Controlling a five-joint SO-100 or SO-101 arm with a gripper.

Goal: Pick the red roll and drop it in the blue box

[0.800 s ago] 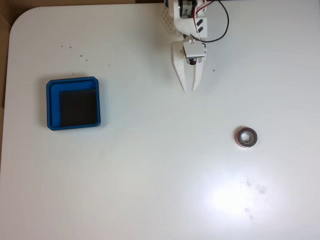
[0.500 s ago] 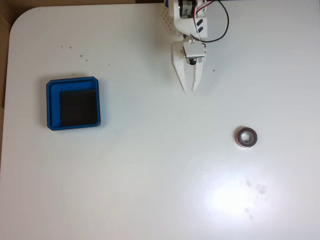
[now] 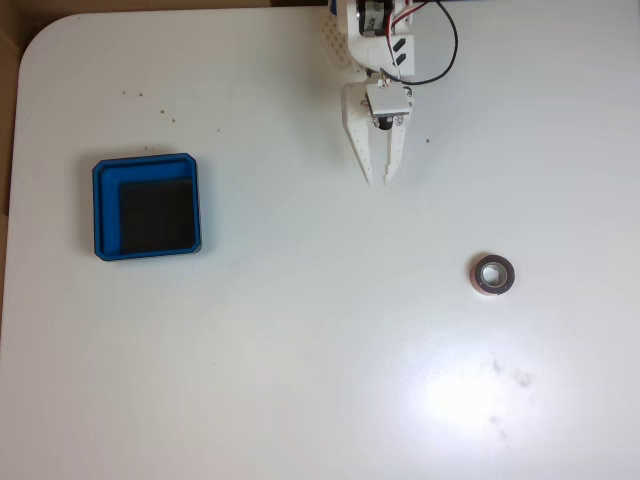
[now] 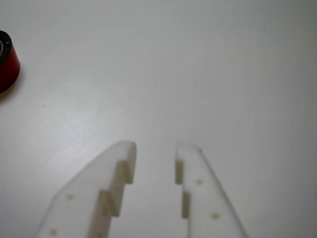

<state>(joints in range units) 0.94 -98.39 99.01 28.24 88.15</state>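
Observation:
The red roll (image 3: 493,274) lies flat on the white table at the right in the fixed view, its black top face up. In the wrist view the red roll (image 4: 10,67) shows its dark red side at the left edge. My gripper (image 3: 378,180) hangs near the table's top centre, well up and left of the roll, pointing down the picture. In the wrist view my gripper (image 4: 154,148) is open by a narrow gap, with nothing between its white fingers. The blue box (image 3: 146,166) sits at the far left, its black floor bare.
The arm's base and a black and red cable (image 3: 447,55) are at the top edge. A few dark specks (image 3: 150,100) mark the table above the box, and faint smudges (image 3: 510,378) lie below the roll. The table's rounded corner (image 3: 40,45) is at top left.

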